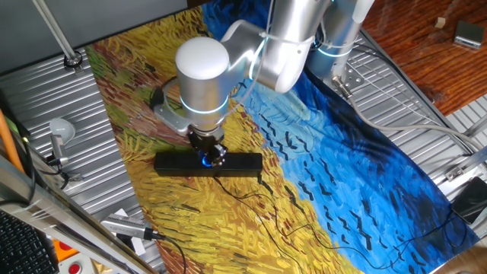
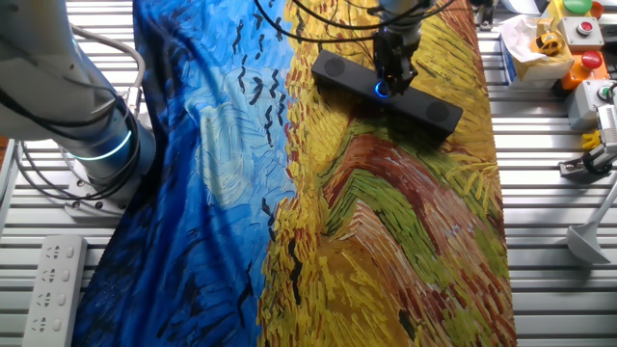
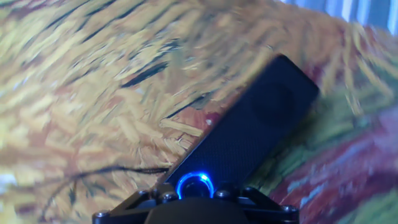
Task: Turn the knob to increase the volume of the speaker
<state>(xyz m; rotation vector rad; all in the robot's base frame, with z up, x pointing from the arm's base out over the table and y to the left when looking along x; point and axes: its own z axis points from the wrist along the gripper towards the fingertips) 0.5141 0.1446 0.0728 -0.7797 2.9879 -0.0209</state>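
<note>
Hand view shows the knob [image 3: 195, 185] at the bottom centre of the picture, a small round dial ringed in glowing blue, set in the face of the speaker [image 3: 249, 140]. The speaker body, a slim matte-black bar with a fine mesh texture, runs from the knob up toward the upper right. The gripper's black housing fills the bottom edge just below the knob; its fingertips cannot be made out here.

One fixed view: the speaker [image 1: 208, 164] lies flat on the yellow part of a painted cloth [image 1: 342, 175], roughly level across the picture. The gripper [image 1: 209, 154] is down on the middle of the bar, right at the blue glow of the knob [image 1: 205, 160]. Whether the fingers are clamped on the knob or merely beside it cannot be told; they hide most of it.

Other fixed view: the gripper [image 2: 392, 77] stands upright over the speaker [image 2: 386, 93], the knob [image 2: 382, 91] glowing at its tip. A thin black cable [image 1: 251, 199] trails from the speaker across the cloth.

Surroundings: the cloth, yellow on one half and blue on the other, covers a ribbed metal table [image 2: 549, 241]. A white power strip [image 2: 50, 289] lies on the table near the arm's base [image 2: 92, 154].
</note>
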